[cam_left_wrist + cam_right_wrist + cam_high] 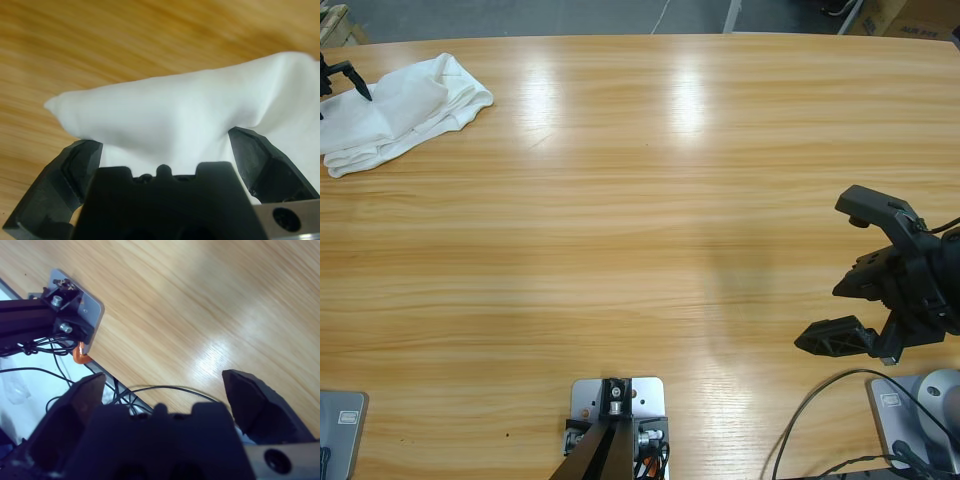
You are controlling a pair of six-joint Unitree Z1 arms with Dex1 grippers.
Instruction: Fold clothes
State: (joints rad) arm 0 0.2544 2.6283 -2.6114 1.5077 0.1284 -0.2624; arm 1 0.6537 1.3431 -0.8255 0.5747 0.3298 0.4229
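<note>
The clothes are one white T-shirt (408, 112), bunched into a long folded bundle at the table's far left corner. My left gripper (342, 85) is at the picture's left edge, on the bundle's left end. In the left wrist view the white T-shirt (190, 110) rises in a soft ridge just ahead of my left gripper (162, 140), whose jaws stand wide apart on either side of the cloth. My right gripper (830, 272) hangs open over bare wood near the right edge, far from the shirt, nothing between its jaws (162, 385).
The long wooden table (640, 200) stretches bare between the two arms. Black cables (820, 410) lie near the front right corner. The right wrist view shows the table's front edge (107, 371) with loose wires (45, 371) beyond it.
</note>
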